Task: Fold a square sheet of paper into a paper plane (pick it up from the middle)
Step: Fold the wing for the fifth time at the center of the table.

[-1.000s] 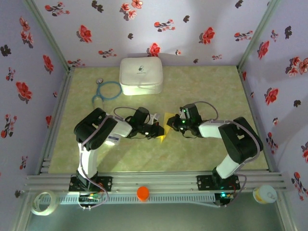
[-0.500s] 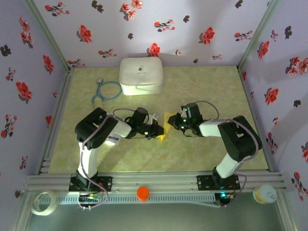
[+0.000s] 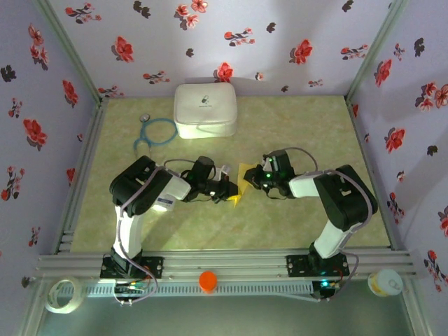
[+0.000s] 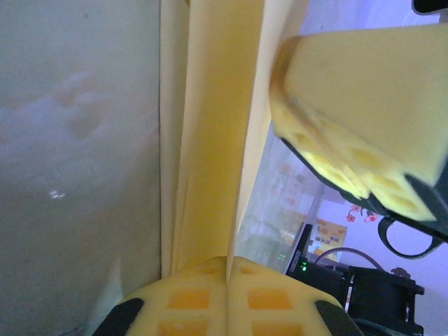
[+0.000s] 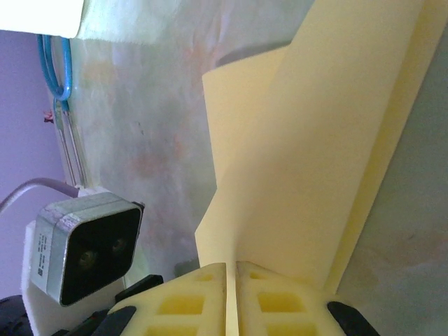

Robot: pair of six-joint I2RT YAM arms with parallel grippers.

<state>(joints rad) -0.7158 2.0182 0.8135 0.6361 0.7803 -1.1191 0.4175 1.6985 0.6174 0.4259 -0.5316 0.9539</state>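
The yellow paper (image 3: 241,183) is folded into a narrow pointed shape and held between both grippers at the table's middle. My left gripper (image 3: 231,190) is shut on one edge of the folded paper (image 4: 210,140), the sheet running up from between its yellow pads (image 4: 189,297). My right gripper (image 3: 250,178) is shut on the opposite side of the paper (image 5: 308,140), the sheet pinched between its pads (image 5: 280,301). The right gripper's yellow finger (image 4: 357,112) shows close by in the left wrist view.
A white rounded case (image 3: 204,110) stands at the back of the green table (image 3: 301,126). A blue stethoscope (image 3: 154,133) lies to its left. An orange cap (image 3: 208,281) and tape rolls (image 3: 61,294) sit on the front rail.
Both grippers have stayed about where they were around the paper; the right wrist has shifted a little left. The grip on the paper is unchanged.
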